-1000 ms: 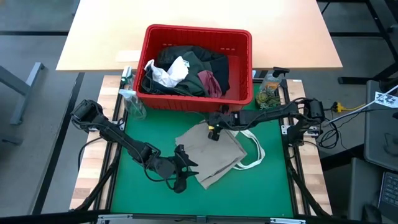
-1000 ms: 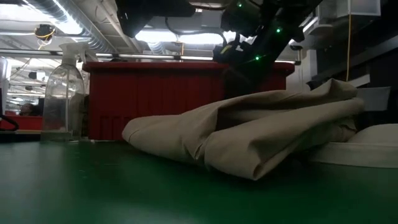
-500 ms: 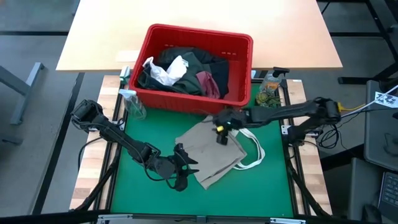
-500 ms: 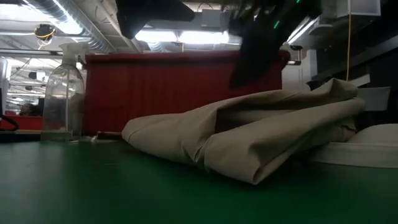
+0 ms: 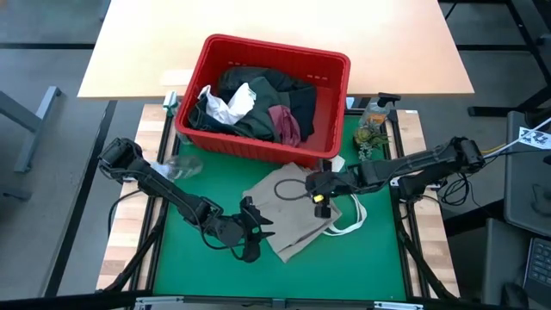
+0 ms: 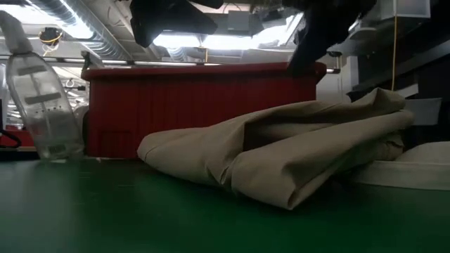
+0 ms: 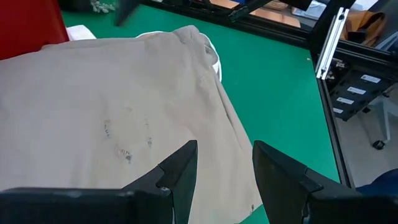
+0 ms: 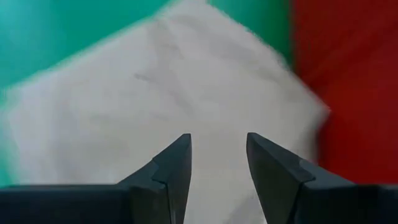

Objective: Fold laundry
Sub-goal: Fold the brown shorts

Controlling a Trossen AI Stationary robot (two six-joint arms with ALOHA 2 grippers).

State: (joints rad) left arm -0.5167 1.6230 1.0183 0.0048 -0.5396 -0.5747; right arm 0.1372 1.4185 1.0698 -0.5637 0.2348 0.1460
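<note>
So the tan tote bag is lying loosely folded on the green mat, right in front of the red basket, where the other clothes are piled. We've got the right gripper hovering over the bag's far-right part, fingers apart with nothing between them, and the left gripper at its near-left edge, also parted and empty. It looks like fairly sturdy canvas to us, stiff enough to hold raised folds, though it can still sag and bunch wherever it's lifted. We'd pinch it at an edge or corner, one gripper per side, rather than poking the middle. The white loops at its right side could snag, and the bottle by the basket looks tipped over.
</note>
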